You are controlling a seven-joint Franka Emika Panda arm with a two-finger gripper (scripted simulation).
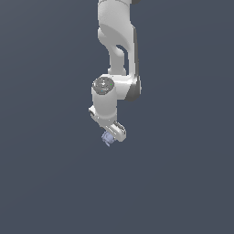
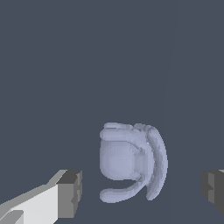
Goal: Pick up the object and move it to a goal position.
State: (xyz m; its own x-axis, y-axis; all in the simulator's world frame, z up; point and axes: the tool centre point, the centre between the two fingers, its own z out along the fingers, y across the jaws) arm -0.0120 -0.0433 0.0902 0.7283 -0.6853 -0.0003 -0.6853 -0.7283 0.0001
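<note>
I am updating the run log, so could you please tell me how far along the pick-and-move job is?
Done: the gripper has reached the lavender object. In hand: the wrist view shows the object between the open fingers, with gaps on both sides, so nothing is grasped. Left: closing, lifting and carrying it to the goal, which neither view marks.

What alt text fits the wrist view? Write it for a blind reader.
A small pale lavender-blue object with curved ring-like bands sits between the open end effector's two dark fingertips, touching neither. Plain dark grey-blue background fills the rest.
</note>
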